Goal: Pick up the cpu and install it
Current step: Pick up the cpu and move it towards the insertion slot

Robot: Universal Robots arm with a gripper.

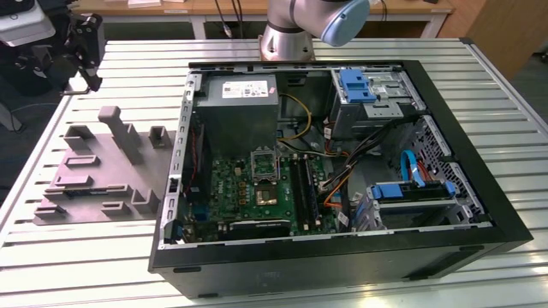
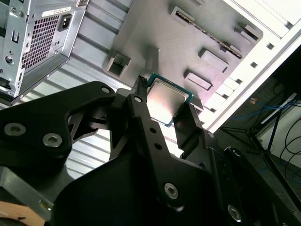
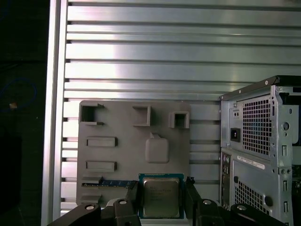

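Note:
The cpu [image 3: 160, 197], a small square chip with a pale metal top and a green rim, sits between my two black fingers [image 3: 134, 194]. My gripper [image 3: 161, 189] is shut on it by two opposite edges. In the second wrist view the cpu [image 2: 167, 100] hangs in my gripper [image 2: 164, 100] above the grey fixture plate [image 2: 188, 42]. The exterior view has my gripper [image 1: 84, 48] at its upper left, over the table beyond that plate [image 1: 94, 173]. Inside the open computer case the motherboard [image 1: 235, 189] lies flat, with its dark socket [image 1: 262, 192] and the metal frame [image 1: 264, 162] swung up.
The computer case [image 1: 342, 256] lies open on the slatted metal table [image 3: 164, 52]; its rear wall [image 3: 254, 141] is close beside the fixture plate [image 3: 134, 146]. A grey power supply [image 1: 240, 115], blue drive brackets [image 1: 355, 86] and loose cables [image 1: 342, 173] crowd the case around the board.

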